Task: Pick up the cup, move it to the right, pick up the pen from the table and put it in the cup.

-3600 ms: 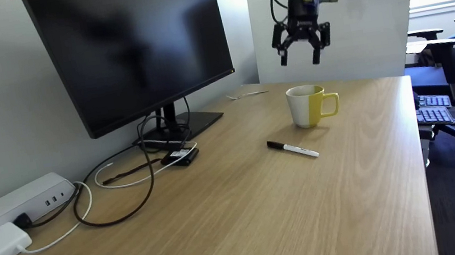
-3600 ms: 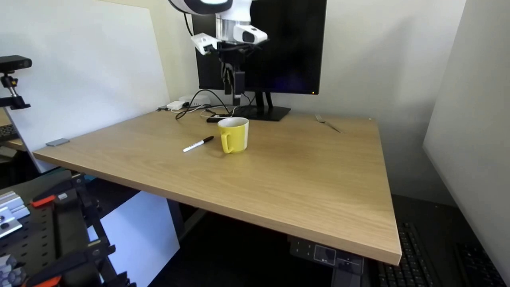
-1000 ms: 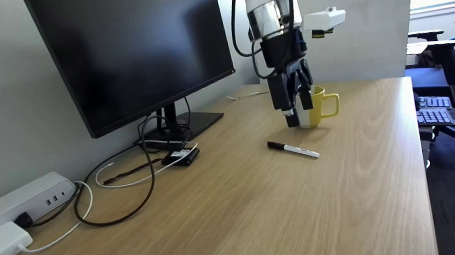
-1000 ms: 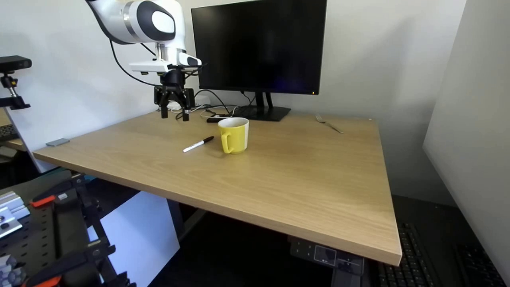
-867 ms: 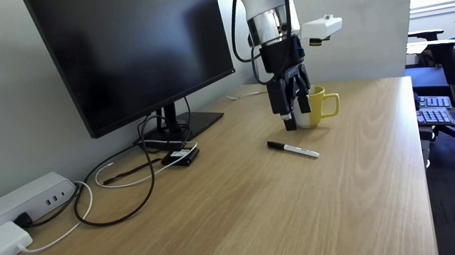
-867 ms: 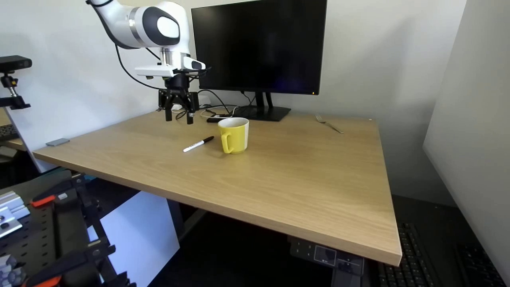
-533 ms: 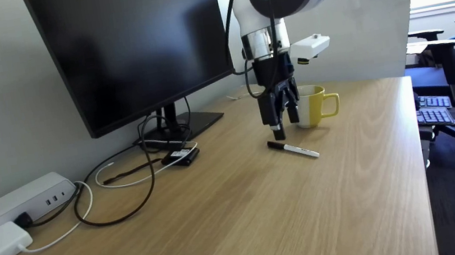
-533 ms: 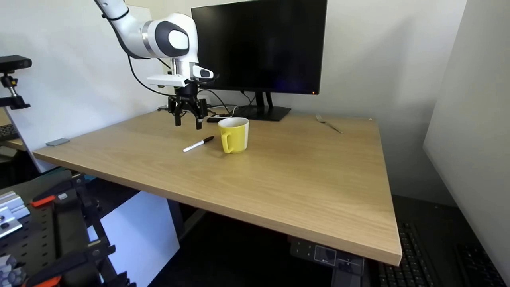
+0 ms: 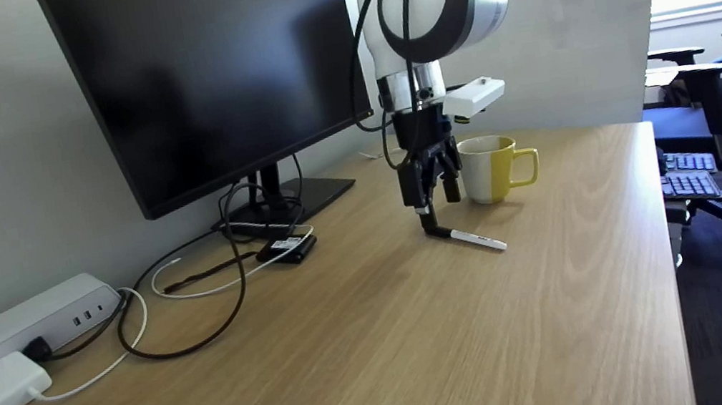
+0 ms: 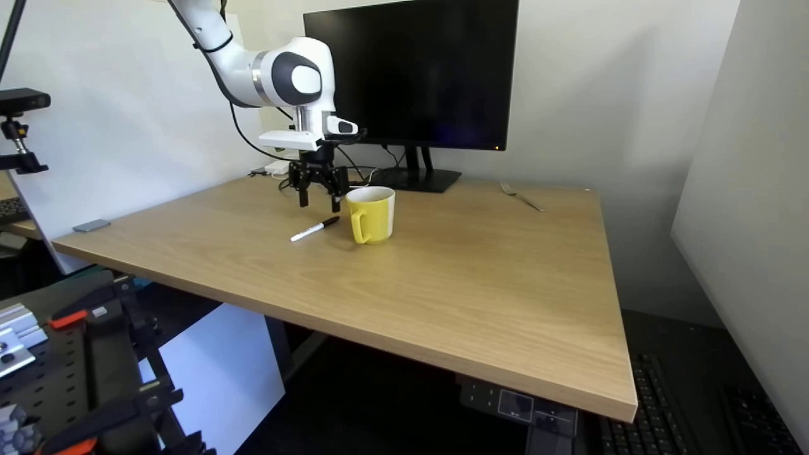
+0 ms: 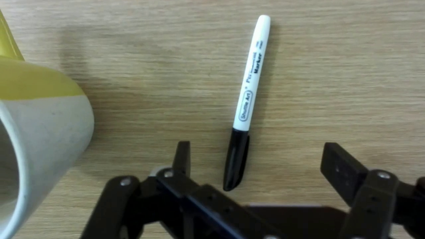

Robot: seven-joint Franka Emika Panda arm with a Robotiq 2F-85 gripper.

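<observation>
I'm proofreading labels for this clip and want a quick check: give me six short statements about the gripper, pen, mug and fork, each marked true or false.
1. The gripper is open. True.
2. The pen lies on the table, outside the mug. True.
3. The mug is lying on its side. False: it stands upright.
4. A fork lies on the table. True.
5. In the wrist view, the mug appears to the right of the pen. False: it appears to the left.
6. The pen is white all over. False: its cap end is black.
</observation>
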